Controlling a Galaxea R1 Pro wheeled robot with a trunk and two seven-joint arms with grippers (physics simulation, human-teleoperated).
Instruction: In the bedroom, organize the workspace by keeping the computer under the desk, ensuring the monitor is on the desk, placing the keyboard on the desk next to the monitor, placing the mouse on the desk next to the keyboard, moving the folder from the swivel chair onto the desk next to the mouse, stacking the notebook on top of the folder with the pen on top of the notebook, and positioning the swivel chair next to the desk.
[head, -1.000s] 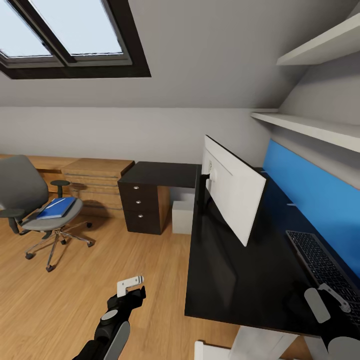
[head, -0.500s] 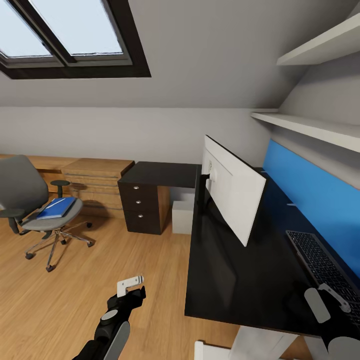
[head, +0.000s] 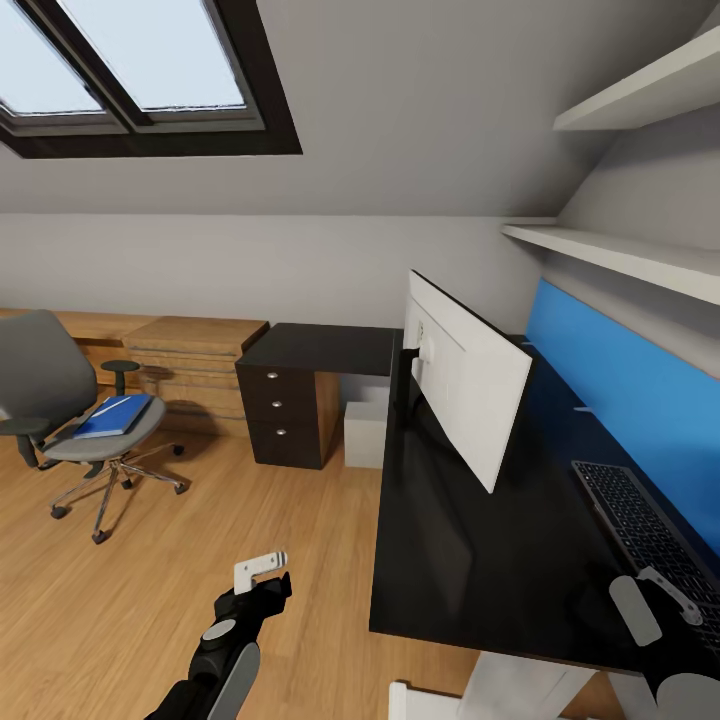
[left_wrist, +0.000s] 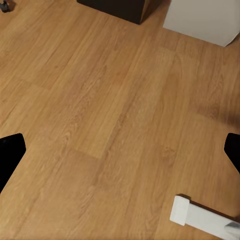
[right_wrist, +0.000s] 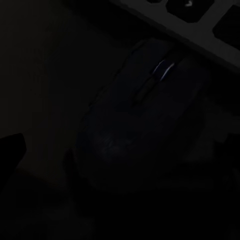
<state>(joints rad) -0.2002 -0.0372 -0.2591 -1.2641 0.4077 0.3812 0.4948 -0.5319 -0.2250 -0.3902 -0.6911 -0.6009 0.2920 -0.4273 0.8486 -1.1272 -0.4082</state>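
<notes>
The black-topped desk (head: 470, 560) carries the monitor (head: 470, 385), its pale back toward me, and the keyboard (head: 650, 530) by the blue wall panel. My right gripper (head: 655, 600) hangs low over the desk beside the keyboard, open, with the dark mouse (right_wrist: 145, 125) just beneath it next to the keyboard (right_wrist: 200, 20) edge. The pale computer (head: 365, 435) stands under the desk. At the left the swivel chair (head: 40, 385) holds the blue folder (head: 115, 415). My left gripper (head: 265, 578) is open over the bare floor. Notebook and pen are out of view.
A dark three-drawer unit (head: 285, 420) closes the desk's far wing, with low wooden shelving (head: 195, 365) beyond it. Wall shelves (head: 620, 255) overhang the desk. The left wrist view has wood floor (left_wrist: 100, 125), the computer (left_wrist: 205, 17) and the desk's white foot (left_wrist: 200, 217).
</notes>
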